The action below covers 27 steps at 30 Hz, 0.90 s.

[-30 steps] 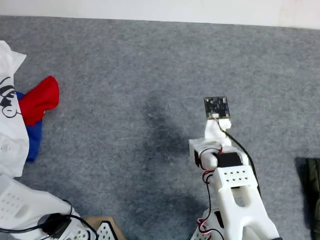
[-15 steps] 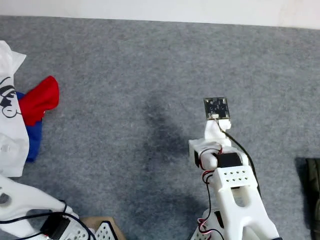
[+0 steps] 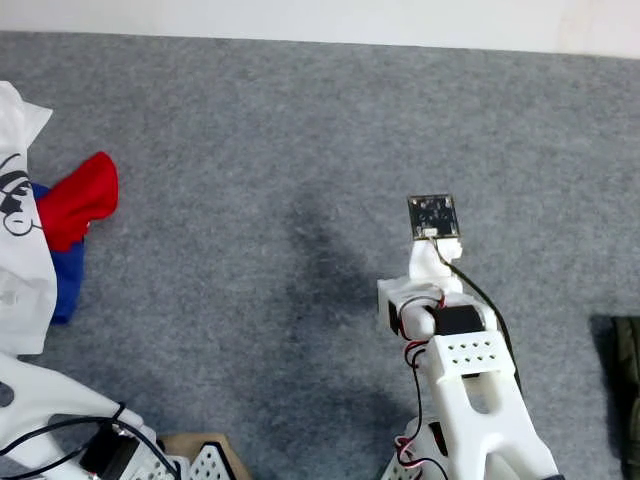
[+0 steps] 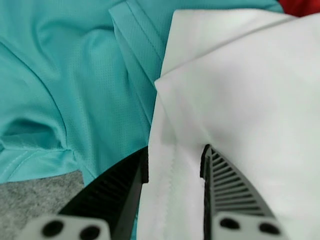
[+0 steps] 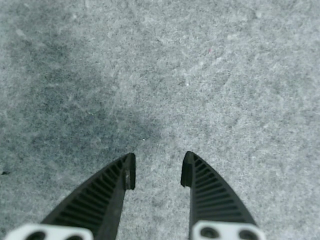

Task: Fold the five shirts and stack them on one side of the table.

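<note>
Grey felt-like table covering (image 3: 250,150) spreads across the high view. A white shirt with a black print (image 3: 20,250) lies crumpled against one side edge. A red garment (image 3: 80,200) pokes out from beside it, touching it, and a blue garment (image 3: 68,275) shows under both. The white plastic right arm (image 3: 465,380) reaches in from the near edge toward the middle of the table, well apart from that pile, its small camera board facing up. Part of the white left arm (image 3: 40,410) sits in the near corner, just below the white shirt. A dark garment (image 3: 627,390) shows at the opposite side edge.

In the left wrist view, the left gripper (image 4: 175,155) hangs close over the clothing with its jaws parted, not clamped. A hemmed edge of the white shirt with a black print (image 4: 240,90) runs through the gap between the two ribbed black fingers (image 4: 220,185). The shirt lies on top of a teal mesh shirt (image 4: 65,75). A sliver of the red garment (image 4: 302,6) shows in a corner, and a patch of the table covering (image 4: 30,200) appears beyond the teal cloth.

In the right wrist view, the right gripper (image 5: 158,162) is released, its jaws spread over bare table covering (image 5: 160,60) with nothing between them.
</note>
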Motion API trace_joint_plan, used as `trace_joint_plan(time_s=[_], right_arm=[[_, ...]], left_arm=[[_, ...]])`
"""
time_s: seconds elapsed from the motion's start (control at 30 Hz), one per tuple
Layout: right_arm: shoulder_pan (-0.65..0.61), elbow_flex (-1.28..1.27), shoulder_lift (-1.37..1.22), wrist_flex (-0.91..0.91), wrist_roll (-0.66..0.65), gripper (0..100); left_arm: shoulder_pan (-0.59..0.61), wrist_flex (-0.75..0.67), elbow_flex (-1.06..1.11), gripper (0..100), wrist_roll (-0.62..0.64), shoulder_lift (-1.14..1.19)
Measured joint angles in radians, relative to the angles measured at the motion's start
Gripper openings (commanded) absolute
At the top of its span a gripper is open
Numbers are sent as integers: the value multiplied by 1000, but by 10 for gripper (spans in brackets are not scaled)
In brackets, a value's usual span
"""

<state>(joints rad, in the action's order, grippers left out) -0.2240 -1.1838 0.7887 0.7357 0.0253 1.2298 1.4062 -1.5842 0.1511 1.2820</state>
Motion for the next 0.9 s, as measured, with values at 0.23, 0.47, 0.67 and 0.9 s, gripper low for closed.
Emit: trace_joint_plan(time_s=[0.23, 0.47, 0.67, 0.9], right_arm=[[0, -35, 5, -23, 0, 163], [0, -44, 5, -46, 0, 163], [0, -44, 5, -48, 0, 163], [-5, -44, 5, -48, 0, 163]], left_arm=[[-14, -23, -37, 180, 2, 54], [-49, -28, -37, 24, 3, 60], [-87, -28, -37, 7, 2, 60], [-138, -2, -37, 7, 40, 60]])
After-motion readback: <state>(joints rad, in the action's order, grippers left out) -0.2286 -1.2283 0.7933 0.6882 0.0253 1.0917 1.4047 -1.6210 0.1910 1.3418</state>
